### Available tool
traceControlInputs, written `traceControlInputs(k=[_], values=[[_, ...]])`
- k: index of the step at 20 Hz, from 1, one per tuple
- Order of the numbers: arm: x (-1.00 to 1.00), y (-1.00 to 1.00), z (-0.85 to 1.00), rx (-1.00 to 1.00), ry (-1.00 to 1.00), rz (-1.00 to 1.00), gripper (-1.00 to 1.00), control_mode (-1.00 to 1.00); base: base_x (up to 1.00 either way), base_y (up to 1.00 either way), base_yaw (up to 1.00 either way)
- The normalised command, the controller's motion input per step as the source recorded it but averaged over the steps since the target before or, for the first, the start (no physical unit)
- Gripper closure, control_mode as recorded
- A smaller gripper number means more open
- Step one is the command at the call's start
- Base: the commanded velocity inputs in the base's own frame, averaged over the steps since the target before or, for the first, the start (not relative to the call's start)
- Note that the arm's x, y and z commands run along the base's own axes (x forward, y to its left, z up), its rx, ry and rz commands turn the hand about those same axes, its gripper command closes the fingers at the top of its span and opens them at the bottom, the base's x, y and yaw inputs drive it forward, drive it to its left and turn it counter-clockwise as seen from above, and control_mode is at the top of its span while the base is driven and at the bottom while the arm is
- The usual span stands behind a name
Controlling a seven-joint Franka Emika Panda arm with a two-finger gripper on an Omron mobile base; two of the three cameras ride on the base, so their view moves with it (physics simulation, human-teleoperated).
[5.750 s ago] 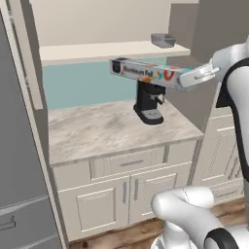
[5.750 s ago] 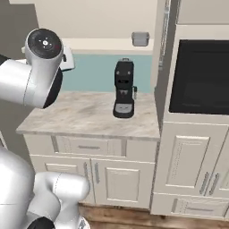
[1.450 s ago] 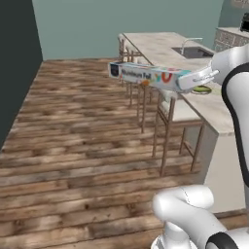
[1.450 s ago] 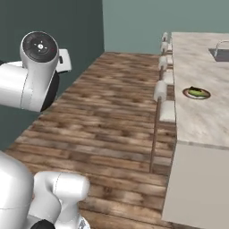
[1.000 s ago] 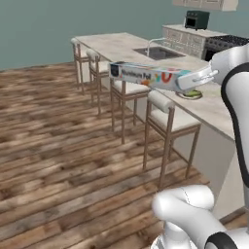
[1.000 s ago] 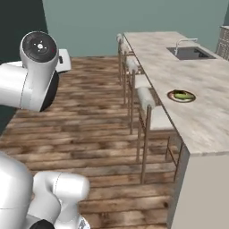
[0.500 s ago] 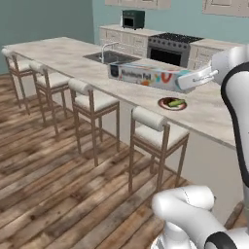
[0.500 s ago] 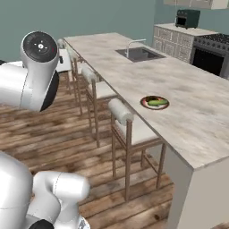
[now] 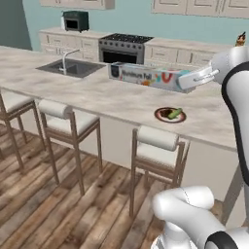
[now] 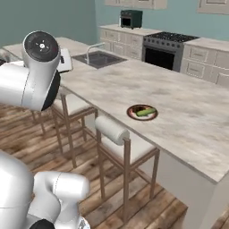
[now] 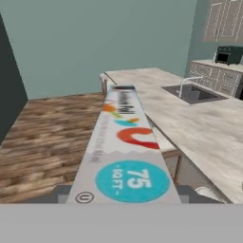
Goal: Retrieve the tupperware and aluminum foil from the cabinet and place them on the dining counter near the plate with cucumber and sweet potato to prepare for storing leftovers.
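One foil carton (image 11: pixel 124 156) fills the hand view, a teal disc marked "75" nearest, then a red-orange mark, the rest of the print too blurred to read. The jaws clamp its near end — it lies level in the air beside the table (image 9: pixel 121 99), long axis pointing toward the far wall. Farther along the table, the plate (image 9: pixel 170 115) carries a green cucumber (image 10: pixel 146 112) and a dark sweet potato (image 10: pixel 138 109).
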Motion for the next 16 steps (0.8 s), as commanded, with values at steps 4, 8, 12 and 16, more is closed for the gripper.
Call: traceControlInputs(k=[4,8,12,16], values=[[0.00,0.00,0.00,0.00,0.00,0.00,1.00,1.00,0.82,0.52,-0.51],[0.00,0.00,0.00,0.00,0.00,0.00,1.00,1.00,0.67,0.11,-0.53],[0.00,0.00,0.00,0.00,0.00,0.00,1.00,1.00,0.64,0.00,-0.55],[0.00,0.00,0.00,0.00,0.00,0.00,1.00,1.00,0.67,0.06,-0.54]])
